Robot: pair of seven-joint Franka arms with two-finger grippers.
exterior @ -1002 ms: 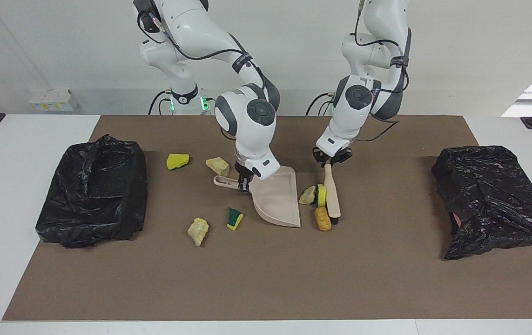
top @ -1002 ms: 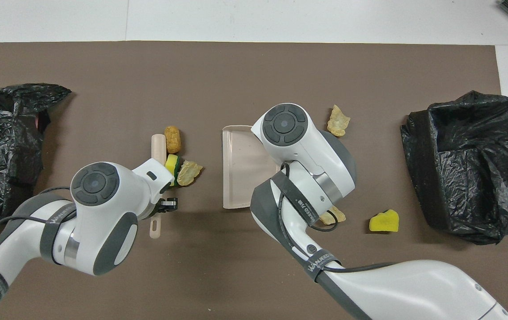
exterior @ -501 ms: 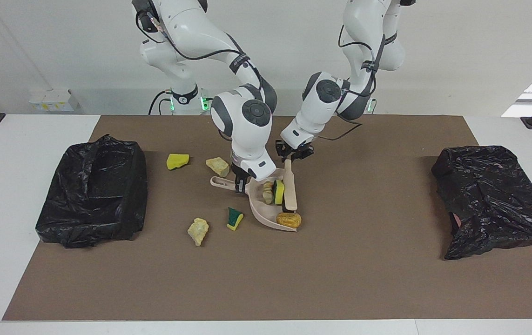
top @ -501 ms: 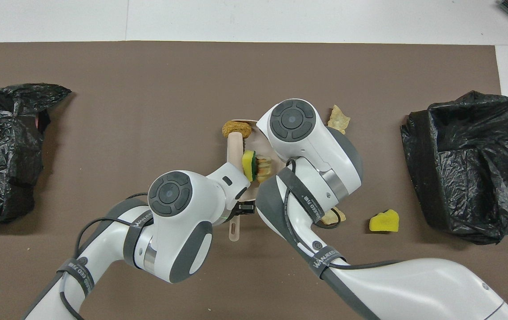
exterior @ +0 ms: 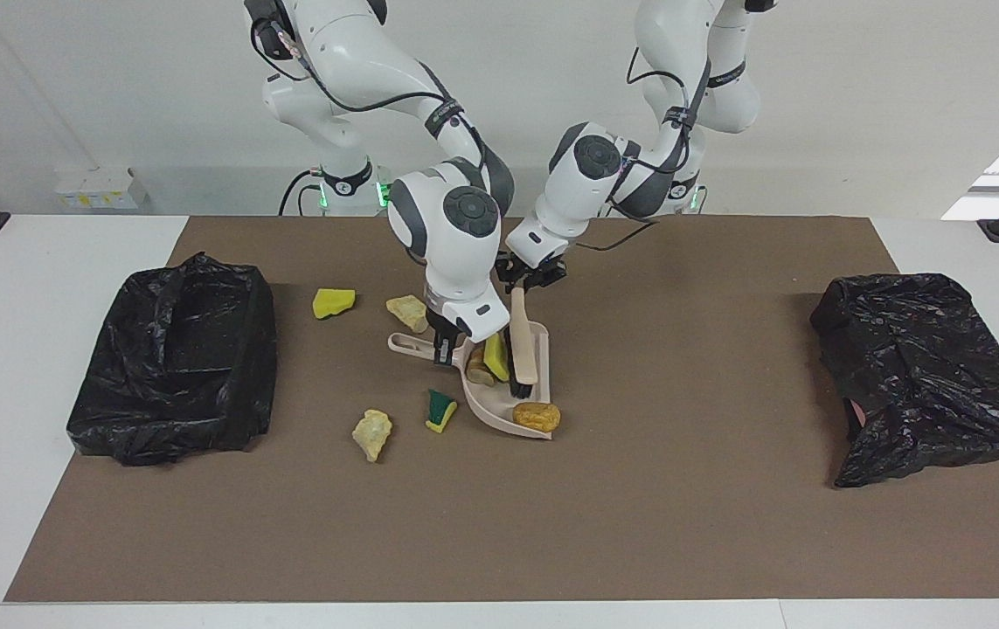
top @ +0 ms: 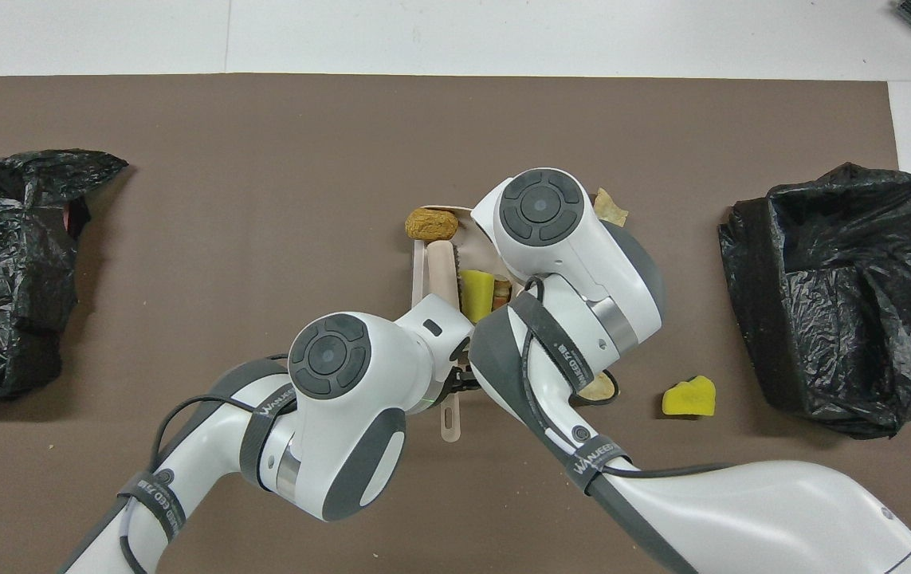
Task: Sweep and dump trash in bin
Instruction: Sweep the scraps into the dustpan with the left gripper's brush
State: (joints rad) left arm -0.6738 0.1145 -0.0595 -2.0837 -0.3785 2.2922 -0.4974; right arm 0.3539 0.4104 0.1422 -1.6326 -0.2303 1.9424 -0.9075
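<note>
Brush has carried scraps deeper into your beige plastic dustpan (exterior: pixel 527 384); with the left gripper (exterior: pixel 530 281) clamped on the wooden-handled brush (exterior: pixel 520 348) and right gripper (exterior: pixel 445 342) pinching the pan handle, keep bristles low and gather the orange-brown bread-like lump (exterior: pixel 537 417) at the pan's lip.

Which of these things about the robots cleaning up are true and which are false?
1. The left gripper holds the brush. True.
2. The dustpan is empty. False: a yellow sponge and a pale lump lie in it, and the orange-brown lump sits at its lip.
3. The right gripper holds the dustpan's handle. True.
4. All the trash is swept up. False: the yellow chunk, the green-and-yellow wedge and two beige lumps lie on the mat.
5. One black bag lies at each end of the table. True.
</note>
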